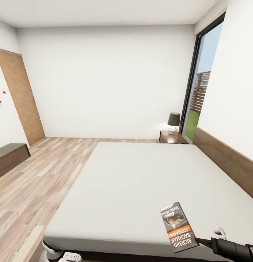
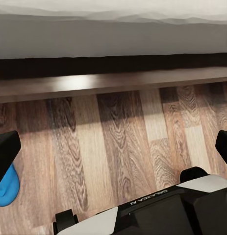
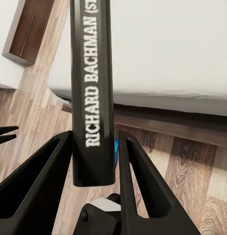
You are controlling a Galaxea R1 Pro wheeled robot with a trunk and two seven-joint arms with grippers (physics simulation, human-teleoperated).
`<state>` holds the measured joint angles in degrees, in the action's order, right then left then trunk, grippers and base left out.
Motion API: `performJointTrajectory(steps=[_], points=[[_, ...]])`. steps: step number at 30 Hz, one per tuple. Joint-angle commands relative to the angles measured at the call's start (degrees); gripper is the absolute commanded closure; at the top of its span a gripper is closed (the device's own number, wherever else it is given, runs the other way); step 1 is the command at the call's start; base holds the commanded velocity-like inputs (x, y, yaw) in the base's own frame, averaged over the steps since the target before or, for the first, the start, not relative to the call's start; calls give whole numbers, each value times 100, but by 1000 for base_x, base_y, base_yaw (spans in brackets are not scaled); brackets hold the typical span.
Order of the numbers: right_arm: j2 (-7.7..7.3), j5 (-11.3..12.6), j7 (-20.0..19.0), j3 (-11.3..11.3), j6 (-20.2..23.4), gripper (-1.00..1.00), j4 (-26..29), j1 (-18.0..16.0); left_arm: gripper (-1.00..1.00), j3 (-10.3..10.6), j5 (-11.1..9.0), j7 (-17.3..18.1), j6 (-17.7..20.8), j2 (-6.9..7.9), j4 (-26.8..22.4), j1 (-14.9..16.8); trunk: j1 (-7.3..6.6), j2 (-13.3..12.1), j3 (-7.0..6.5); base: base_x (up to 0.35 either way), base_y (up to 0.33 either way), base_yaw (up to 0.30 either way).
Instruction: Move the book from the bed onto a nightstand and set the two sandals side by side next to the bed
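White walls, wood-plank floor, brown door, tall black-framed window — fence, grass — dark-shaded lamp

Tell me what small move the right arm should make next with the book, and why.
Probably carry the book toward the nightstand by the window. The right gripper is clamped on its spine and it's raised off the bed, so the grasp looks done.

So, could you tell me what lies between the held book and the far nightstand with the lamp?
In the head view, only bare light-grey mattress of the bed lies between the book and the nightstand.
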<state>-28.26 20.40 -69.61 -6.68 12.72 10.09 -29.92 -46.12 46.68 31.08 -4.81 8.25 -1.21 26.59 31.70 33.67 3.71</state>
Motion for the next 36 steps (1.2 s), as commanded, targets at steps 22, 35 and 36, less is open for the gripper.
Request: performJointTrajectory(steps=[22, 35, 36], points=[[-4, 52, -4, -43, 55, 100, 2, -4, -100, -37, 61, 12, -29, 1, -1, 4, 2, 10, -114, 0, 0, 0], [-4, 52, -9, -43, 55, 100, 2, -5, -100, -37, 61, 10, -29, 1, 0, 4, 2, 10, -122, 0, 0, 14], [-4, 52, -9, -43, 55, 100, 2, -5, -100, -37, 61, 11, -29, 1, -1, 4, 2, 10, -122, 0, 0, 152]])
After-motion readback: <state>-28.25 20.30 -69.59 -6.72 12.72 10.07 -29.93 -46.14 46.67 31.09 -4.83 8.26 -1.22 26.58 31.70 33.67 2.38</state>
